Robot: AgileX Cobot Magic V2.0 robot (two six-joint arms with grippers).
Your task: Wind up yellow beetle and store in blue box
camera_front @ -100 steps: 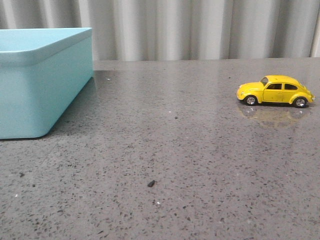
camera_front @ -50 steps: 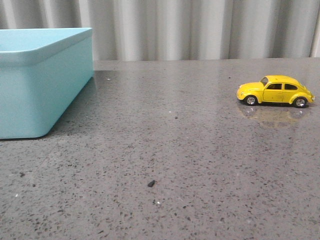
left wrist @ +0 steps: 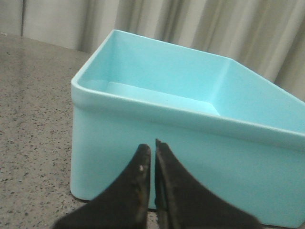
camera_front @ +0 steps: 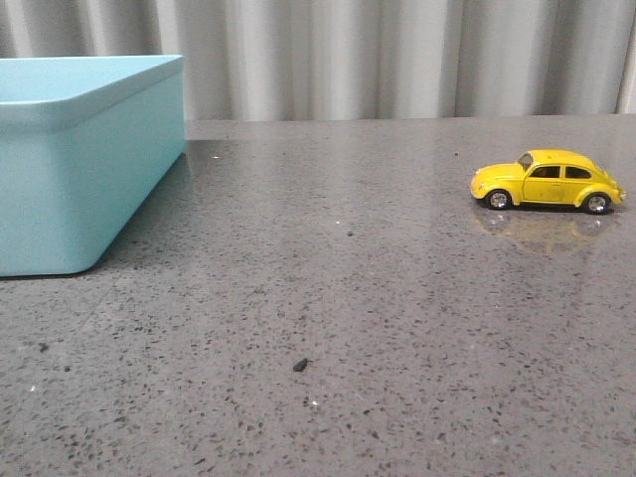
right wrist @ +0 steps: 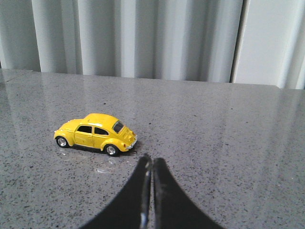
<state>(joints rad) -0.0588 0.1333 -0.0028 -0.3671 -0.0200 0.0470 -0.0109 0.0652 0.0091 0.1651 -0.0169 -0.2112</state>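
Note:
The yellow beetle (camera_front: pixel 548 180) stands on its wheels on the grey table at the right, nose pointing left. The right wrist view shows the yellow beetle (right wrist: pixel 96 134) a short way beyond my right gripper (right wrist: pixel 151 159), which is shut and empty. The blue box (camera_front: pixel 79 159) sits at the far left. In the left wrist view the blue box (left wrist: pixel 190 143) fills the scene, open side up, nothing visible inside it. My left gripper (left wrist: pixel 152 145) is shut and empty, just in front of the box's near wall. Neither gripper shows in the front view.
The speckled grey table (camera_front: pixel 348 298) carries a small dark crumb (camera_front: pixel 300 365) near the front middle. A pale pleated curtain (camera_front: pixel 397 55) hangs behind the table's far edge.

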